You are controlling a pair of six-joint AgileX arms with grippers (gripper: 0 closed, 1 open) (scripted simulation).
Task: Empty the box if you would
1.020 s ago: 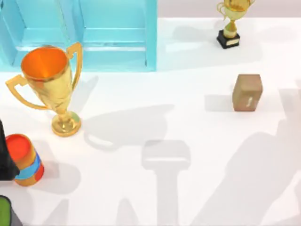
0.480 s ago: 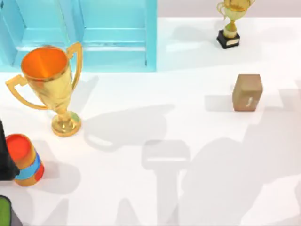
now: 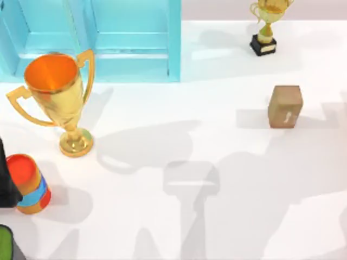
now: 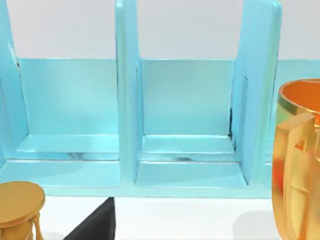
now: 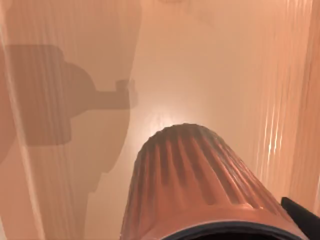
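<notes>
A small brown box (image 3: 284, 106) stands on the white table at the right, with no gripper near it. In the right wrist view, smooth orange-brown surfaces (image 5: 200, 65) surround a ribbed orange-brown cylinder (image 5: 195, 185) that lies very close to the camera. I cannot tell whether these surfaces are the inside of the box. A black tip (image 5: 302, 217) pokes in beside the cylinder. A black part of my left arm (image 3: 5, 181) sits at the table's left edge next to a red-topped striped can (image 3: 30, 184).
A large gold trophy (image 3: 59, 97) stands at the left in front of a blue shelf rack (image 3: 130, 43). A small gold trophy on a black base (image 3: 264, 27) is at the back right. Arm shadows cover the table's front right.
The big shadow at the front right of the table has spread toward the left. The box, the trophies and the can have not moved.
</notes>
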